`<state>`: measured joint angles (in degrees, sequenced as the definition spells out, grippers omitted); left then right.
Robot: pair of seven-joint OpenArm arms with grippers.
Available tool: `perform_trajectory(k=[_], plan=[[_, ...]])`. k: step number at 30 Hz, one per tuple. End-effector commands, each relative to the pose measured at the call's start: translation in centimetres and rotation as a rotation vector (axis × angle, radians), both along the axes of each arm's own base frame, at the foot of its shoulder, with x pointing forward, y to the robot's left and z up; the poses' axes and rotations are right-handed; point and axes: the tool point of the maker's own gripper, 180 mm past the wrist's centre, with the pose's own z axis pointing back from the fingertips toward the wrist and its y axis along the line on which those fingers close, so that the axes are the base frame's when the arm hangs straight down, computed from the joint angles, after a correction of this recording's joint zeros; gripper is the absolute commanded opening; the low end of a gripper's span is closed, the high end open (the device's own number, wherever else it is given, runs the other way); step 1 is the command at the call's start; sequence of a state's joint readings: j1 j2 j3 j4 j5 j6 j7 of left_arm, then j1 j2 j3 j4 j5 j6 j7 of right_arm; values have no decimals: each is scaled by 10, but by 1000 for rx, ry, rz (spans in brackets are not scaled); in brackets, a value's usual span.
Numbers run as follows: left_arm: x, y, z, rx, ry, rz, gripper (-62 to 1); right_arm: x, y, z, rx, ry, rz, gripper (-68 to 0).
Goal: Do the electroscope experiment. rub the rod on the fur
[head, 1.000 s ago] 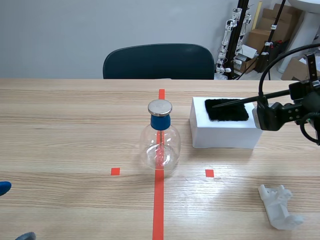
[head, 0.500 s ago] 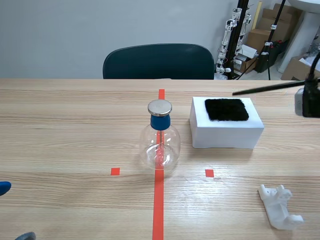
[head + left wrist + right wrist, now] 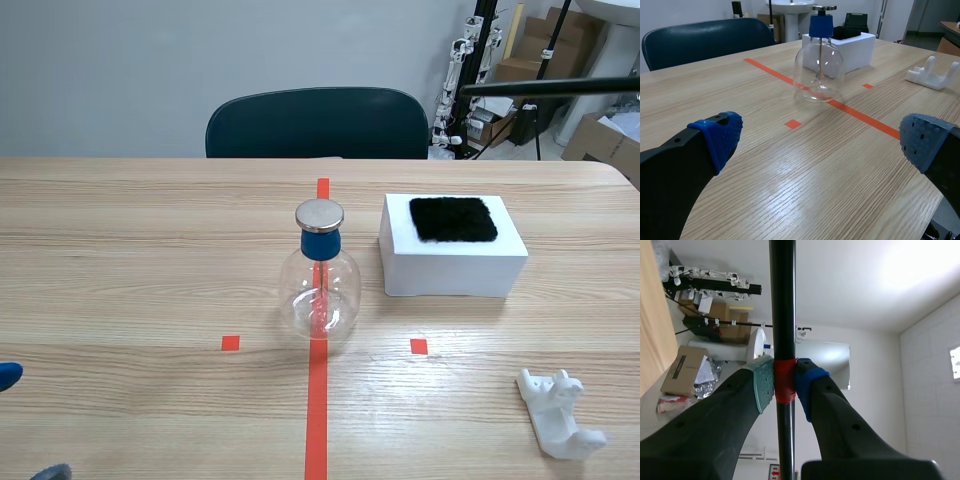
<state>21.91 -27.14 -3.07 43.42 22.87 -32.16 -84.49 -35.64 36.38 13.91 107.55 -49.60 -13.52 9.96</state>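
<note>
A black rod [image 3: 550, 87] juts in from the right, high above the table's far right corner; its holder is out of the scene view. In the right wrist view my right gripper [image 3: 784, 382] is shut on the rod [image 3: 783, 300] at its red band, pointing up at the ceiling. The black fur patch [image 3: 453, 218] lies on top of a white box [image 3: 452, 268], right of the glass flask electroscope [image 3: 320, 280] with its blue collar and metal cap. My left gripper [image 3: 815, 140] stands open low over the near left table, the electroscope [image 3: 819, 60] well ahead of it.
A white plastic stand [image 3: 560, 414] lies at the near right of the table. A dark chair [image 3: 318, 122] stands behind the far edge. Boxes and stands clutter the back right of the room.
The right arm has lifted the rod off the fur and swung up and right, out of the scene view; only the rod still shows. The left gripper has not moved.
</note>
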Motion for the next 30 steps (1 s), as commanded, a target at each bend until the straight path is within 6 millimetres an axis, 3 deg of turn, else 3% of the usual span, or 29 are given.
perform_trajectory(k=[1, 10, 16, 23, 30], plan=[[2, 2, 7, -16, -24, 4, 14, -9, 16, 2, 11, -7, 27, -653], [2, 2, 7, -16, -24, 4, 14, -75, 79, 0, 135, 86, 109, -653], [2, 2, 7, -16, -24, 4, 14, -112, 114, -26, 243, 243, 210, -653], [2, 2, 7, -16, -24, 4, 14, -125, 138, -43, 351, 352, 238, -653], [2, 2, 7, -16, -24, 4, 14, -130, 149, -52, 385, 414, 259, -653]])
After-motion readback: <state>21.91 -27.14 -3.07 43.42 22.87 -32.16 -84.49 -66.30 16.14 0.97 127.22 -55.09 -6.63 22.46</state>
